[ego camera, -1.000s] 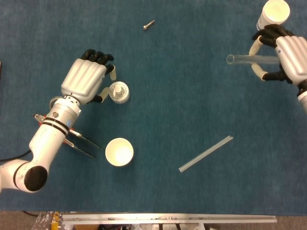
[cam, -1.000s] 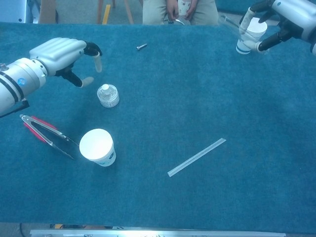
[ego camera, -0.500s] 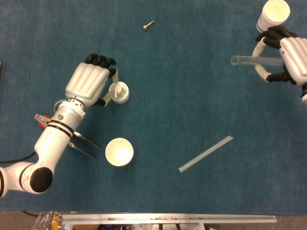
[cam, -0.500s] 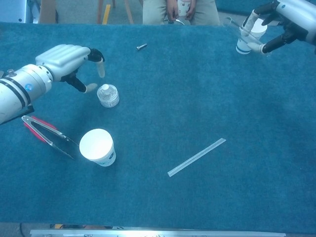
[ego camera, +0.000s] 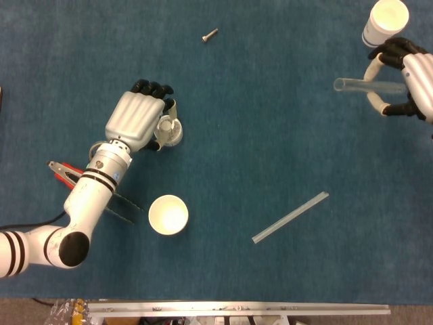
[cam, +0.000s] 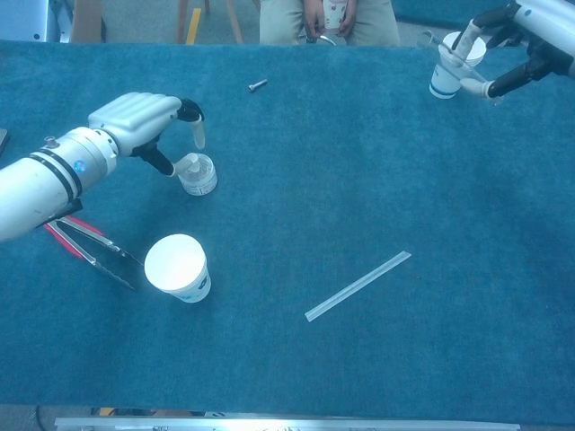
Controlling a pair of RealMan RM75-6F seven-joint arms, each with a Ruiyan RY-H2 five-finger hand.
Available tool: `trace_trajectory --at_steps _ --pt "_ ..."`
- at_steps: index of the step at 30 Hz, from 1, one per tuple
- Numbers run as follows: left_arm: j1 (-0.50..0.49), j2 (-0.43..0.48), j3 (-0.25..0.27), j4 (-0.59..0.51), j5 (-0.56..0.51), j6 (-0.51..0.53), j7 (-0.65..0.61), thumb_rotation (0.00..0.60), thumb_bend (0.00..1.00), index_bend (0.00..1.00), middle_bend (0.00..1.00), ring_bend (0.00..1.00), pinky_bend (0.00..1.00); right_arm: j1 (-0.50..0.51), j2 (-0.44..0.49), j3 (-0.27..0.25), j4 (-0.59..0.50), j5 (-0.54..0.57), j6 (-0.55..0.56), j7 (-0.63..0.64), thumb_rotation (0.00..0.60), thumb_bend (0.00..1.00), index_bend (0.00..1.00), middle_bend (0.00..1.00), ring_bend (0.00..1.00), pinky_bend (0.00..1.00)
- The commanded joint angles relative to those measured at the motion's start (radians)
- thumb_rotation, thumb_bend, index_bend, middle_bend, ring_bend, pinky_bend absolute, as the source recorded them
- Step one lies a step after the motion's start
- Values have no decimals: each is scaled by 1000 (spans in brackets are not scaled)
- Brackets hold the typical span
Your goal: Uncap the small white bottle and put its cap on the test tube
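Note:
The small white bottle (ego camera: 172,132) stands capped on the blue cloth at the left. My left hand (ego camera: 137,119) hangs over its left side. Its thumb and a finger bracket the cap (cam: 190,162) without clearly closing on it. In the chest view the thumb tip lies against the cap while the finger sits just behind it. Far right, my right hand (ego camera: 414,76) grips the clear test tube (ego camera: 355,85) level above the table, with its open end pointing left.
A white paper cup (ego camera: 168,214) stands below the bottle. Red-handled pliers (ego camera: 64,172) lie partly under my left forearm. A clear flat strip (ego camera: 291,217) lies at centre right, a screw (ego camera: 210,34) at the top. Another white cup (ego camera: 385,19) stands behind my right hand.
My left hand slid right and lowered onto the bottle, its fingers coming around the cap. My right hand drifted slightly right with the test tube.

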Motion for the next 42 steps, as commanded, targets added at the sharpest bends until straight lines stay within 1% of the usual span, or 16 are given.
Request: trace_trajectory --at_steps 1,21,42 --pt "-2 -7 2 7 -4 -1 -2 600 335 397 176 130 78 -1 1 0 1 -2 0 4 600 306 608 328 151 231" --pt "-11 -47 11 71 -11 -20 -33 600 335 412 183 130 78 -7 0 -2 16 -5 -2 21 600 306 609 328 151 231" --pt "-15 -35 12 83 -17 -31 -44 600 335 423 188 130 78 -7 -5 0 22 2 -3 19 600 306 615 328 151 231"
